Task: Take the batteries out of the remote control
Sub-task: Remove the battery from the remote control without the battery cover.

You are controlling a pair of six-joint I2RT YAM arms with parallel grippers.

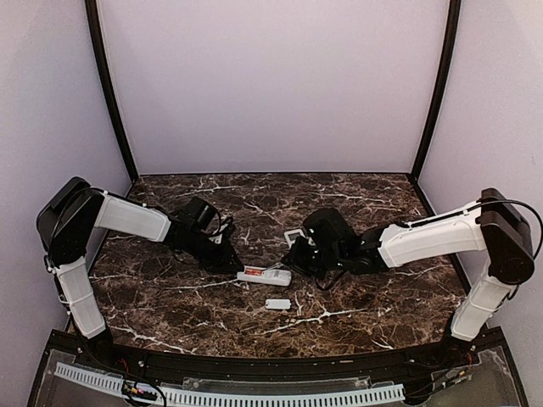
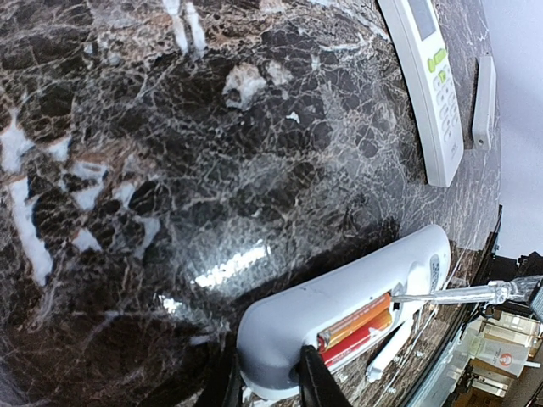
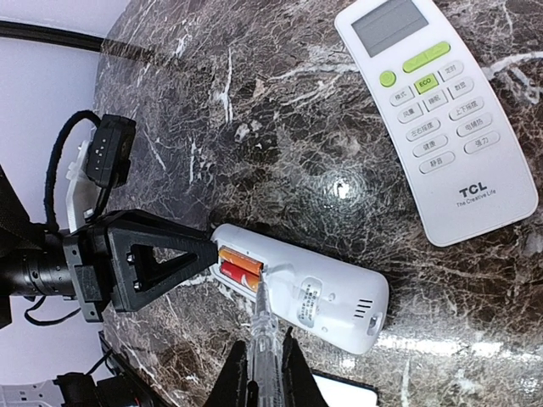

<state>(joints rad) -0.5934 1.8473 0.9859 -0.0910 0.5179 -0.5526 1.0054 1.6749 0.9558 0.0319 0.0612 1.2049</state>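
Dark marble table (image 1: 170, 297) between pale lilac walls. The remote (image 3: 327, 297) lies back-up near the table's middle, its bay open, with two batteries (image 3: 240, 264), one orange and one red, side by side inside. The left gripper (image 2: 270, 377) is partly open at the remote's battery end. The right gripper (image 3: 265, 373) is clenched on a thin clear tool (image 3: 261, 326), whose tip rests at the batteries' inner end. A second remote (image 3: 441, 119) lies face-up just beyond, and a white cover (image 1: 277, 303) lies near, toward the arms.

Risks, as judged:
- The tip may skid off the rounded cell and scrape the bay instead of lifting.
- A hard pry may flick a battery across the table or off it.
- A narrow end-grip may let the remote pivot under the lever load.
- The slim tool may twist in the fingers.
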